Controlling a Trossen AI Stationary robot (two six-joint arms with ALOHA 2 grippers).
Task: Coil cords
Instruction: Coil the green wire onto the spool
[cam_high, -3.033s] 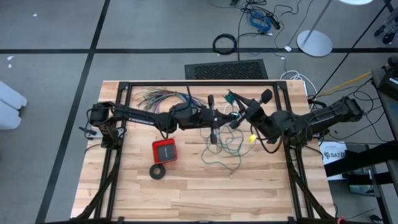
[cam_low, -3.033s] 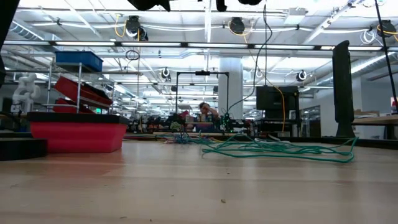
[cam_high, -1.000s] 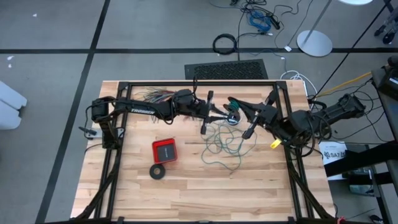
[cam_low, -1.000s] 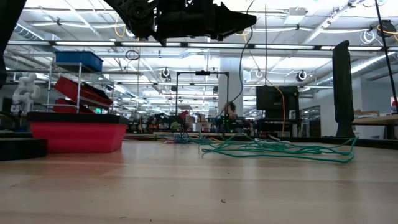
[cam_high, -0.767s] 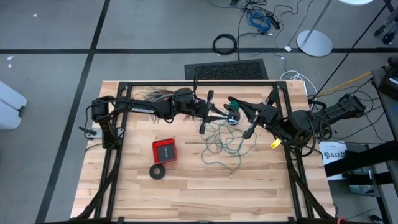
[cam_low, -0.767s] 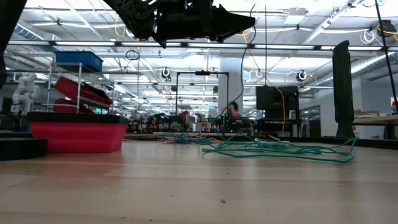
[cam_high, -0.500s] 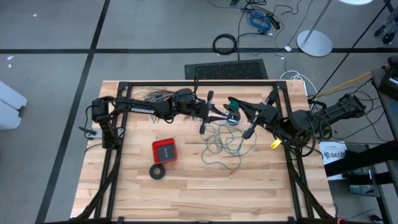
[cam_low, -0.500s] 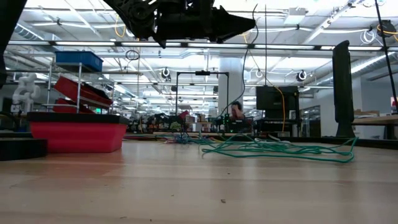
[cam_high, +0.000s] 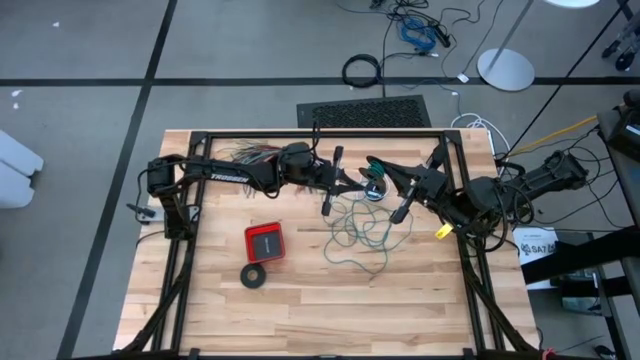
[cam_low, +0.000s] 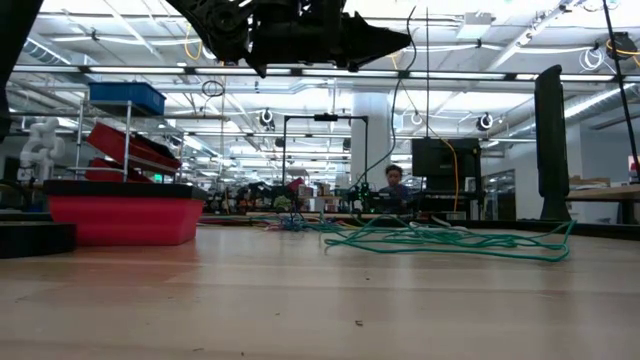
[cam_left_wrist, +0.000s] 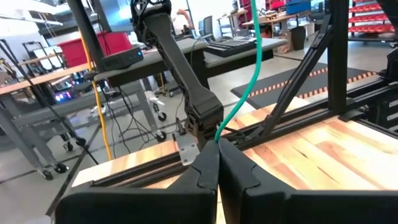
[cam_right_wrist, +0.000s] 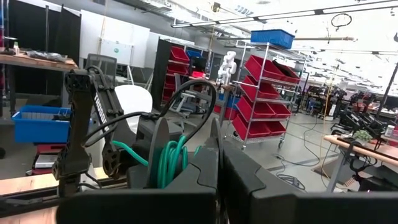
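Since three seconds ago the left gripper has come down and the right one has risen, and over the last second they have barely shifted; only the person far off in the low view has moved.

Pinched between the closed fingers of the left gripper (cam_left_wrist: 217, 163), the teal-green wire (cam_high: 362, 232) runs upward in a slack curve in the left wrist view. The right gripper (cam_right_wrist: 219, 163) is clenched on the same wire, with several turns already gathered into a small coil (cam_right_wrist: 170, 162) beside its fingers. Most of the wire lies as a loose tangle on the table's middle right, its loops sprawling toward the near side.

I judge the wire light, limp and springy, likely to snag on its own loops; it is best held close to the coil. A white cord lies looped by the table's far right corner.

Pale wooden planks make up the table (cam_high: 330, 310), with a red box (cam_high: 265, 242) and black ring (cam_high: 253, 275) on the left and many-coloured wires (cam_high: 243, 153) at the far edge. Beyond lies a workshop with red-bin shelving.
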